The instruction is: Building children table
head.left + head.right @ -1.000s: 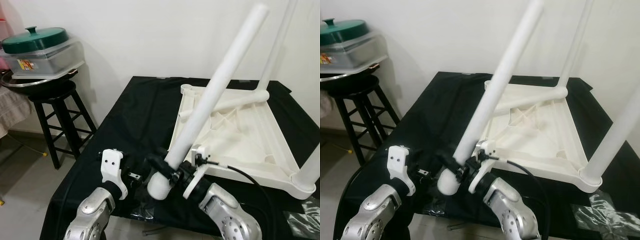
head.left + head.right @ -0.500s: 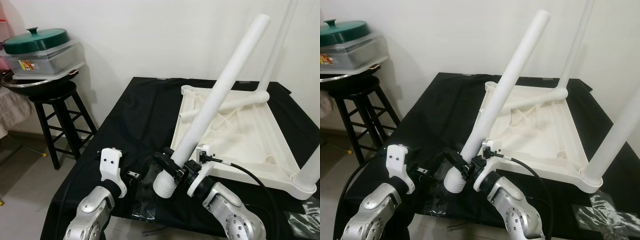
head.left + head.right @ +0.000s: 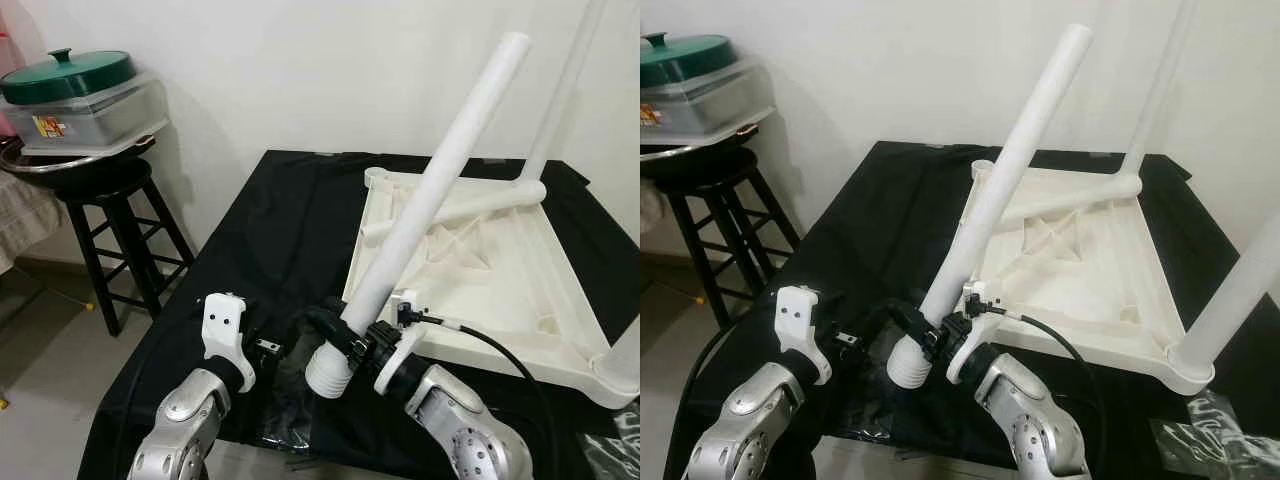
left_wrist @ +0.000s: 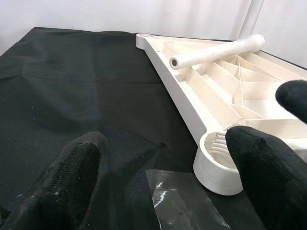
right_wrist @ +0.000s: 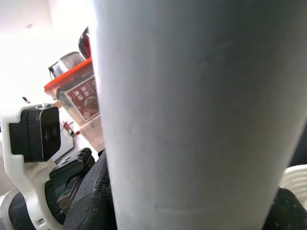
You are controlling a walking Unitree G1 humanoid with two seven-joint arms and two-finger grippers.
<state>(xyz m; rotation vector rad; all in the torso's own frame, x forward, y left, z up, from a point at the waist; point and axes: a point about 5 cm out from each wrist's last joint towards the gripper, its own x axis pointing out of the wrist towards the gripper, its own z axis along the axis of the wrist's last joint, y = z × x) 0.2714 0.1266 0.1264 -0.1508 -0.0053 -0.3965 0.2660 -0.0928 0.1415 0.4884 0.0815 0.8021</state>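
Tabletop (image 3: 500,270), cream plastic, lies upside down on my black cloth (image 3: 270,230), ahead and to the right of both claws, its ribbed underside facing up. I see one leg (image 3: 620,345) standing in the near right corner socket and another leg (image 3: 560,90) rising at the far right corner. A third, loose leg (image 3: 455,208) lies across the ribs near the far edge.

My right claw (image 3: 345,345) is clamped round the fourth leg (image 3: 420,210), a long smooth white tube, just above its ridged, threaded end. That end hangs just below the claw over the cloth, close beside the tabletop's near left corner, apart from it. From the grip the tube leans up and away to the right, over the tabletop. In the right wrist view its pale surface (image 5: 192,110) sits tight against the black pads.

My left claw (image 4: 163,163) is spread wide, holding nothing, low over the cloth just left of the right claw. Along its fingers (image 4: 72,177) I see the empty round corner socket (image 4: 216,163), threaded inside, just ahead, with a crumpled piece of clear film (image 4: 182,201) on the cloth just in front.

Far off to the left of the claws, a black stool (image 3: 110,215) carries a clear box with a green lid (image 3: 70,75).
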